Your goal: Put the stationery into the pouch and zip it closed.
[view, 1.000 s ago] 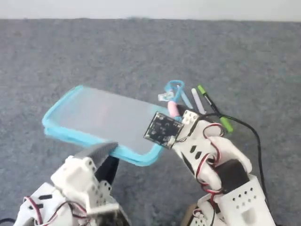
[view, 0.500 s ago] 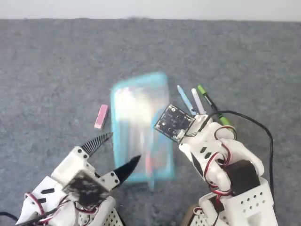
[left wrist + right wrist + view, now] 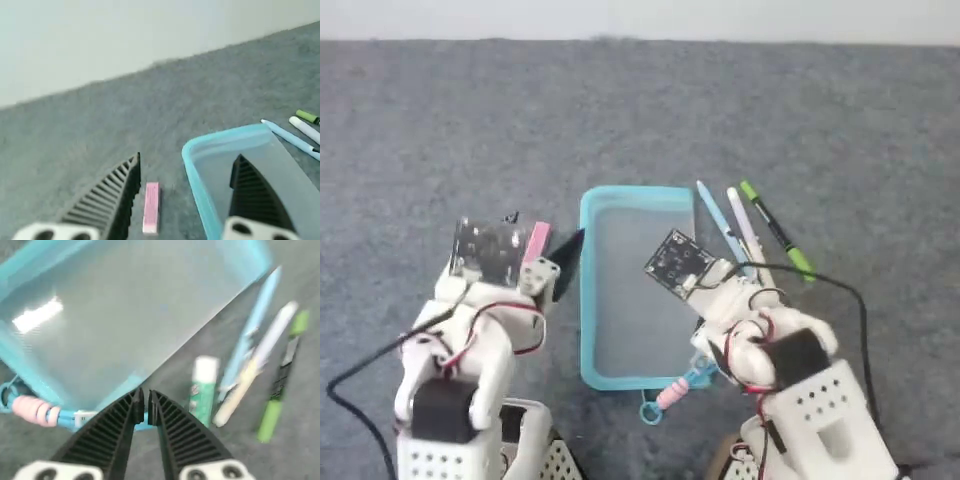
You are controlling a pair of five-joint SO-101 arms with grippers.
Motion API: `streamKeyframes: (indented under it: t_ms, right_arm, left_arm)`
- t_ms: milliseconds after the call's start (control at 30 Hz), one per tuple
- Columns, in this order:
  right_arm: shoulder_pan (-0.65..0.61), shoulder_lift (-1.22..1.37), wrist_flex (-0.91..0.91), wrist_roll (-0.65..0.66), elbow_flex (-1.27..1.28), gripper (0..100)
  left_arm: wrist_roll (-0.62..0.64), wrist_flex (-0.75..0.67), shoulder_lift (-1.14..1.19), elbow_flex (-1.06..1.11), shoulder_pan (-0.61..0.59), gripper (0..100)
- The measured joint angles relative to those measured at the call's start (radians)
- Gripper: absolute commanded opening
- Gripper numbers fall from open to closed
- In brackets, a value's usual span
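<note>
Centre of tabletop (image 3: 820,120): pouch (image 3: 630,290) lies flat, zip pull (image 3: 672,392) at its 6 o'clock. Eraser (image 3: 151,207) sits at pouch's 10 o'clock, below the part-open fingers of the left gripper (image 3: 189,160). Three pens (image 3: 745,225) at 2 o'clock, outside it. Right gripper (image 3: 144,399) closed, tips at pouch rim; can't tell if it's pinching it.
</note>
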Motion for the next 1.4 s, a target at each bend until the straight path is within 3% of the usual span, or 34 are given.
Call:
streamKeyframes:
  t_ms: [100,300,500,700,900,1100,1233,1400]
  right_arm:
    - [-0.014,0.068,0.000,0.000,0.008,12.1]
    - [0.049,0.103,0.000,0.071,0.009,0.7]
    - [0.204,0.048,-0.002,0.198,0.103,11.1]
    - [0.216,0.048,-0.103,0.112,0.124,13.7]
    - [0.209,0.149,-0.285,0.031,0.124,13.7]
    - [0.120,0.381,-0.344,0.078,0.124,12.5]
    - [0.103,0.436,-0.275,0.130,0.124,1.2]
    - [0.074,0.310,-0.064,0.187,0.115,2.9]
  left_arm:
    - [0.049,-0.011,0.041,0.025,0.012,28]
    - [-0.005,-0.011,0.061,0.141,0.166,28]
    - [-0.052,-0.011,0.066,0.167,0.265,28]
    - [-0.052,-0.071,0.078,0.216,0.404,28]
    - [-0.034,-0.152,0.204,0.230,0.425,28]
    - [-0.029,-0.247,0.342,0.258,0.381,28]
    - [-0.029,-0.316,0.443,0.264,0.308,28]
    - [-0.029,-0.425,0.603,0.264,0.264,28]
